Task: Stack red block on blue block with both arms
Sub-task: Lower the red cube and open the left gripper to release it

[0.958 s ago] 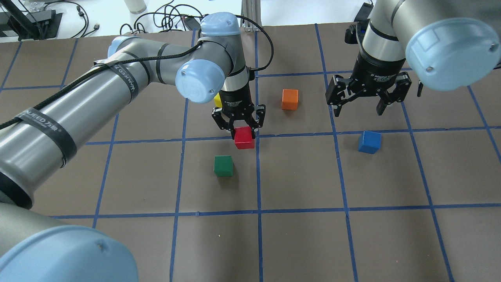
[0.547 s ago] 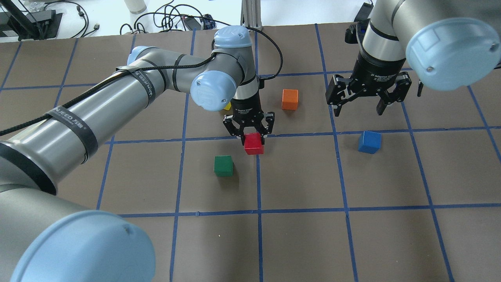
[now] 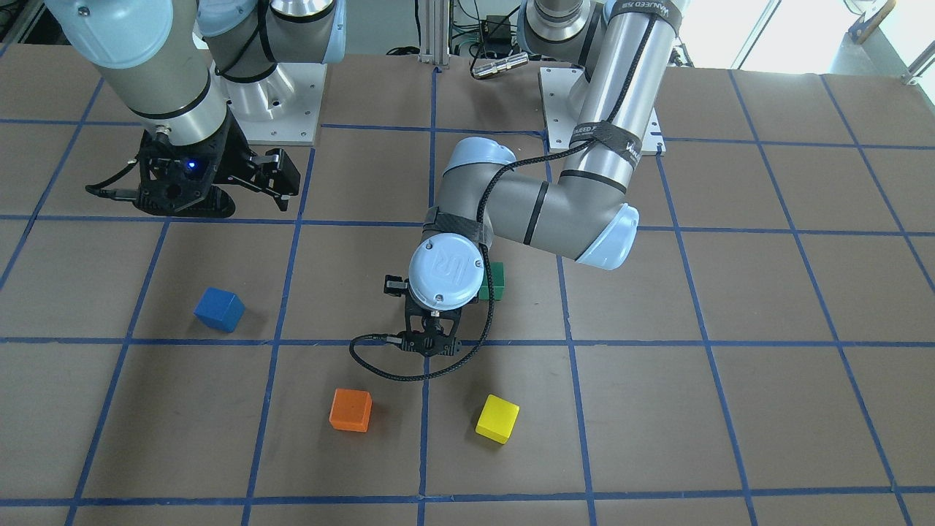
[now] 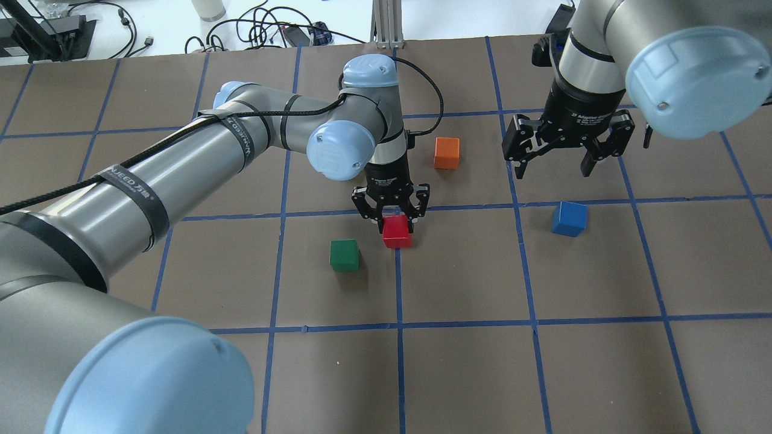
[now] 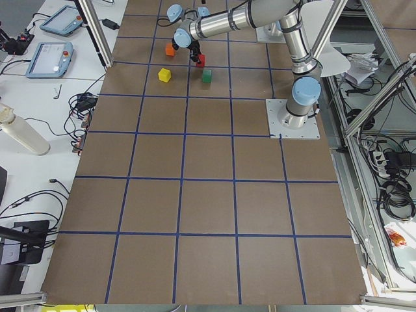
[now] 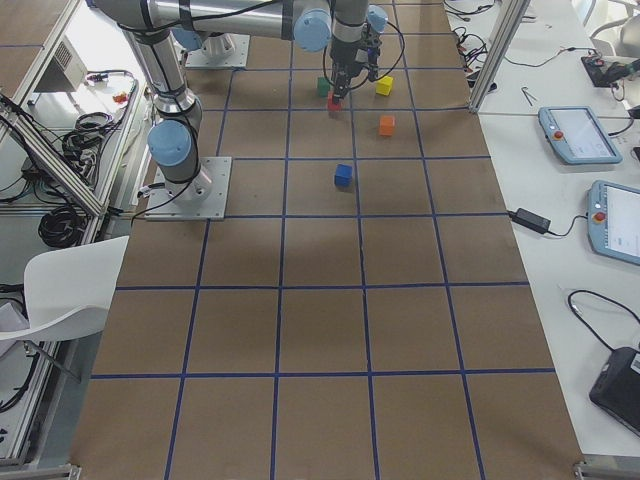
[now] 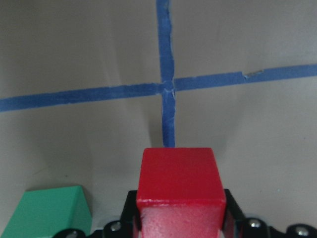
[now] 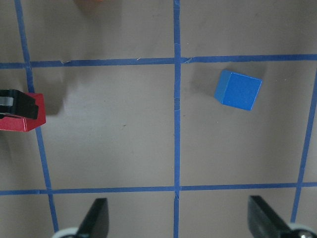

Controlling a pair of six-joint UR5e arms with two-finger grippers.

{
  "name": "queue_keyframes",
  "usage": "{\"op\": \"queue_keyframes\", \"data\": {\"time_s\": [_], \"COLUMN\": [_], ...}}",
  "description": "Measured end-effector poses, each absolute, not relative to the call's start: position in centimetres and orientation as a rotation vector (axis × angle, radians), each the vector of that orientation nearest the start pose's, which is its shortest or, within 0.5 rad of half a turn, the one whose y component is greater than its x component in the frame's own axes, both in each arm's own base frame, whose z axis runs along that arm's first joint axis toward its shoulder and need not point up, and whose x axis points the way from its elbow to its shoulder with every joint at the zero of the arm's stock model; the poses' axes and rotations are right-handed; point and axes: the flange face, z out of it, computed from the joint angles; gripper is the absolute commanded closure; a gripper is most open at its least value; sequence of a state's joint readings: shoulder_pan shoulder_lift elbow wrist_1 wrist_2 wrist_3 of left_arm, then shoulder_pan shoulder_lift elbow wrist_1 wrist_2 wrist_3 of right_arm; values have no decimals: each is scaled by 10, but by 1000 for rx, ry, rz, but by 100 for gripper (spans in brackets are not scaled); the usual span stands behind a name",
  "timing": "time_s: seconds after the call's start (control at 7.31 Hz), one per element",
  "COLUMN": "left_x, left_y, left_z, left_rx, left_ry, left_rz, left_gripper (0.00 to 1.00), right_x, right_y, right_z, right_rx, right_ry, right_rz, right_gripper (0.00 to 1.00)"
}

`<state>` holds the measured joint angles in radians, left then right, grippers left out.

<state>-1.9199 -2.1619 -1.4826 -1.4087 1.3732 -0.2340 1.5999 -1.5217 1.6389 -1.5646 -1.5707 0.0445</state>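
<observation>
My left gripper (image 4: 395, 224) is shut on the red block (image 4: 397, 232), which it holds low over a blue tape crossing near the table's middle; the block fills the bottom of the left wrist view (image 7: 180, 191) and shows at the left edge of the right wrist view (image 8: 22, 115). In the front-facing view the left wrist hides the red block. The blue block (image 4: 569, 218) lies alone on the table to the right, also seen in the front-facing view (image 3: 218, 309) and the right wrist view (image 8: 237, 90). My right gripper (image 4: 555, 170) hangs open and empty above and behind the blue block.
A green cube (image 4: 344, 254) sits just left of the red block. An orange cube (image 4: 447, 152) lies behind, between the two grippers. A yellow cube (image 3: 497, 418) lies behind the left arm. Blue tape lines (image 4: 398, 325) grid the brown table.
My left gripper has carried the red block to the right and lower, toward the tape crossing. The right arm and the blue block have not moved.
</observation>
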Motion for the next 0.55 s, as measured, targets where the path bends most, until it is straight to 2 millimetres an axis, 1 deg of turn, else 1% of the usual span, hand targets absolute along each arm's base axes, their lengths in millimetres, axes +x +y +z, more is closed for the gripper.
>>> {"op": "queue_keyframes", "data": {"time_s": [0.14,0.27,0.41,0.55], "left_x": [-364,-364,-364,-362], "left_y": [-550,-551,-552,-554], "left_z": [200,201,207,218], "left_rx": [129,130,133,132], "left_ry": [3166,3166,3169,3178], "left_rz": [620,616,601,572], "left_gripper": [4,0,0,0], "right_x": [148,148,148,148], "right_y": [-493,-493,-494,-494], "right_z": [431,432,433,434], "right_rx": [24,24,24,24], "right_ry": [3140,3140,3140,3140], "right_rz": [192,189,185,182], "right_gripper": [0,0,0,0]}}
